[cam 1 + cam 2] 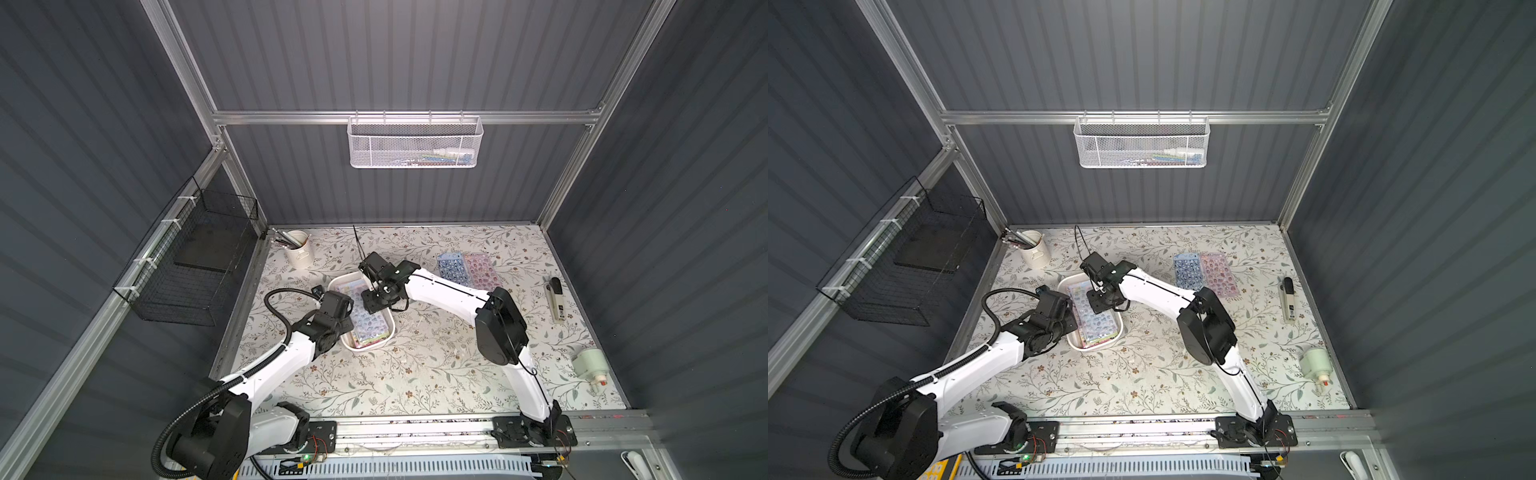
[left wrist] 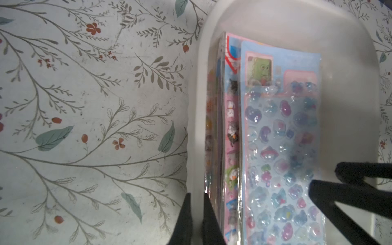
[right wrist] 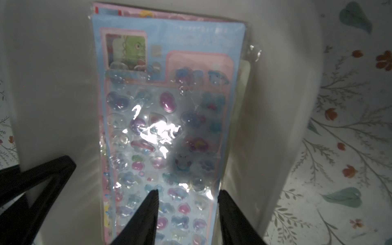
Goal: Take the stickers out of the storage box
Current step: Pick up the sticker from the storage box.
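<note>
In both top views the storage box (image 1: pixel 365 348) (image 1: pixel 1090 348) is sitting left of centre on the table (image 1: pixel 415 374), with its long axis running from upper left to lower right. The stickers (image 1: pixel 371 326) (image 1: pixel 1096 324) are lying stacked lengthwise inside it, and two loose sheets (image 1: pixel 467 270) are lying out toward the upper right. Your left gripper (image 1: pixel 348 327) is sitting at the box's left long wall. Your right gripper (image 1: pixel 374 305) is hanging over the box's right long side, so it is standing nearer the pile. In the left wrist view, the left gripper (image 2: pixel 196 220) is pinching the box's white wall, one finger outside and one inside, just beside the stack's edge. In the right wrist view, the right gripper (image 3: pixel 188 192) is standing half spread and gripping nothing. One of its fingers is lying over the top blue sheet (image 3: pixel 169 106), touching or not I cannot tell, and the other is sitting at that sheet's long edge, beside the box wall. The sheet is stretching lengthwise away from the fingers, so I judge you are needing to close across that long edge while the left gripper is steadying the box.
</note>
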`<act>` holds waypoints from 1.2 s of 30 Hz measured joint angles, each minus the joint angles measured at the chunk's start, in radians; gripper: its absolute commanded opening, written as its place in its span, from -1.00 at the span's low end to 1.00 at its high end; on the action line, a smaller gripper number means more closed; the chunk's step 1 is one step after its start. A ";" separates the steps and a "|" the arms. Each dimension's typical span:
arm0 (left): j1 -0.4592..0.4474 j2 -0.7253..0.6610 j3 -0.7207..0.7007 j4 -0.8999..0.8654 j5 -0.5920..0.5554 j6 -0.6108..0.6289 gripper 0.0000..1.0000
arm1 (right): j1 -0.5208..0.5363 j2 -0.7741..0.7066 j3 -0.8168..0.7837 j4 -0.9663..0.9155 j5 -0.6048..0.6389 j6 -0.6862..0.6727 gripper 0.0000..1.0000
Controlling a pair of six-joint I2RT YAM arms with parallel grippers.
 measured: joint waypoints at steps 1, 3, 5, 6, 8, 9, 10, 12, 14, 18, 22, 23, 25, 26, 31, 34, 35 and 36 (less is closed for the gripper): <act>0.000 -0.009 -0.005 -0.001 -0.007 0.000 -1.00 | 0.002 0.007 0.006 -0.003 0.004 0.000 0.00; 0.001 -0.024 -0.014 -0.002 -0.015 0.000 -1.00 | 0.003 0.023 0.019 -0.008 0.009 0.000 0.06; 0.002 -0.036 -0.025 0.000 -0.016 0.000 -1.00 | 0.005 0.036 0.034 -0.009 0.001 0.000 0.07; 0.002 -0.040 -0.029 0.001 -0.016 0.000 -1.00 | 0.006 0.040 0.039 -0.008 -0.005 0.001 0.08; 0.004 -0.048 -0.038 0.002 -0.021 0.000 -1.00 | 0.009 0.045 0.048 -0.008 -0.021 0.003 0.08; 0.006 -0.050 -0.042 0.001 -0.023 0.000 -1.00 | 0.010 0.048 0.050 -0.006 -0.029 0.004 0.08; 0.006 -0.051 -0.045 0.001 -0.024 0.000 -1.00 | 0.010 0.051 0.054 -0.006 -0.038 0.006 0.07; 0.006 -0.051 -0.049 0.002 -0.027 0.000 -1.00 | 0.010 0.058 0.058 -0.003 -0.055 0.008 0.06; 0.008 -0.051 -0.050 0.003 -0.028 0.000 -1.00 | 0.010 0.069 0.061 -0.002 -0.074 0.014 0.02; 0.013 -0.051 -0.051 0.003 -0.030 0.000 -1.00 | 0.010 0.076 0.061 0.002 -0.111 0.024 -0.05; 0.017 -0.051 -0.051 0.003 -0.031 0.001 -1.00 | 0.006 0.076 0.058 0.017 -0.146 0.029 -0.11; 0.018 -0.051 -0.051 0.003 -0.031 0.001 -1.00 | 0.005 0.074 0.052 0.026 -0.155 0.030 -0.14; 0.020 -0.050 -0.051 0.003 -0.031 0.002 -1.00 | 0.002 0.069 0.032 0.050 -0.179 0.037 -0.20; 0.022 -0.050 -0.051 0.003 -0.031 0.003 -1.00 | 0.000 0.065 0.019 0.061 -0.191 0.040 -0.22; 0.026 -0.032 -0.051 0.003 -0.033 0.003 -1.00 | -0.014 0.025 -0.063 0.129 -0.277 0.062 -0.35; 0.026 -0.019 -0.051 0.004 -0.033 0.003 -1.00 | -0.023 -0.002 -0.098 0.162 -0.320 0.072 -0.41; 0.026 -0.016 -0.051 0.005 -0.034 0.003 -1.00 | -0.024 -0.010 -0.108 0.173 -0.332 0.074 -0.44; 0.026 -0.013 -0.051 0.008 -0.034 0.003 -1.00 | -0.025 -0.017 -0.115 0.183 -0.340 0.076 -0.45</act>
